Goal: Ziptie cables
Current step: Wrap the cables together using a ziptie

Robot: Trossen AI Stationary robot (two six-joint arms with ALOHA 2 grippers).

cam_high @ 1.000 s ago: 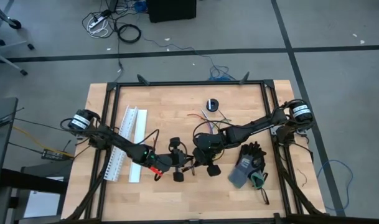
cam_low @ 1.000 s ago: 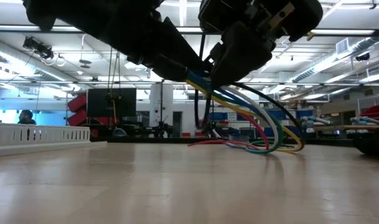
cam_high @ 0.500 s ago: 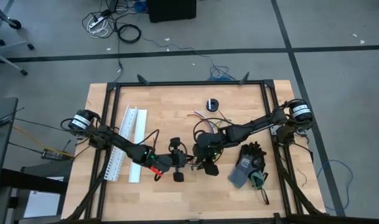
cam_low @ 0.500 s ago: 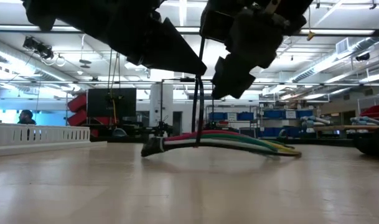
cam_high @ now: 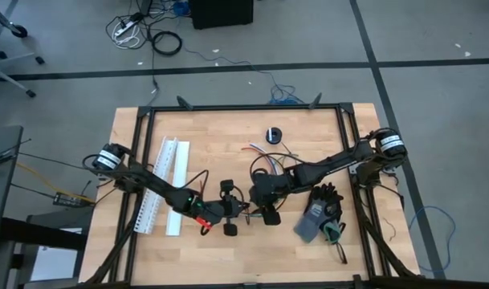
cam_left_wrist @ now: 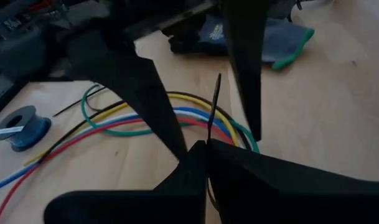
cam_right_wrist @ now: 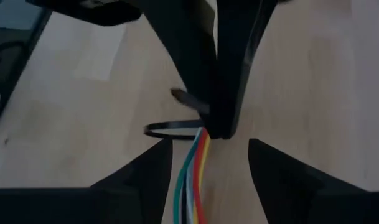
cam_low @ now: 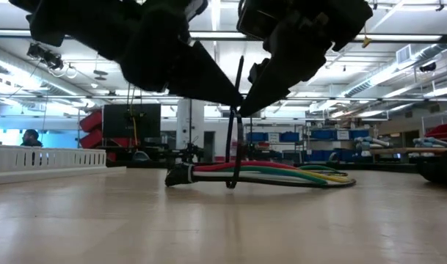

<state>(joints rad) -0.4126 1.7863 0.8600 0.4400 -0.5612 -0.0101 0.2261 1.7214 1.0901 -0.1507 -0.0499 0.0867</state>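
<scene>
No writing can be read. At the frame centre the left gripper is closed on a ziptie looped around the cables; the right gripper stands open over them. Gloves lie at right, a white channel at left.

Two dark, jointed arms are seen in the high view, the left arm in the left half of the frame, the right arm in the right half. Each is capped at its outer end by a round silver-and-black motor housing. Red markings are carried near the left wrist. Thick black cords are run along both arms. Matte black, wedge-shaped fingers are shown.
</scene>
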